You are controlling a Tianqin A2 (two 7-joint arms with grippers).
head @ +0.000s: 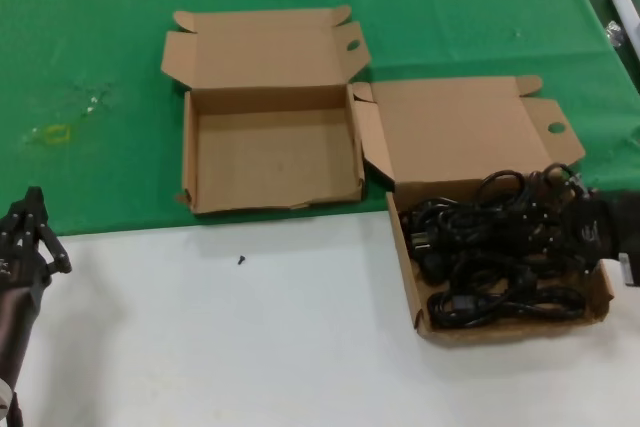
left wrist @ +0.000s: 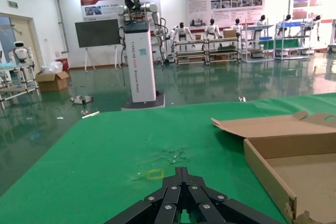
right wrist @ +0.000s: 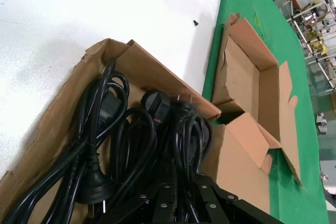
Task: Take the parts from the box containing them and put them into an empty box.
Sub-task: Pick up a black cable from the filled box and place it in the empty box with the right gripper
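The black power cords (head: 490, 257) lie tangled in the right cardboard box (head: 405, 257), whose lid is folded back. My right gripper (head: 600, 227) is down inside this box at its right end. In the right wrist view its jaws (right wrist: 181, 174) are closing around a bundle of cords (right wrist: 126, 129); the tips are hidden among the cables. The empty box (head: 275, 162) stands open to the left on the green cloth and shows in the right wrist view (right wrist: 247, 77). My left gripper (head: 35, 209) is shut and empty at the near left, parked (left wrist: 181, 172).
A green cloth (head: 100, 47) covers the far half of the table, and the near half is white (head: 250, 347). A small black screw (head: 241, 260) lies on the white part. The empty box's near wall (left wrist: 268, 177) is to the right of my left gripper.
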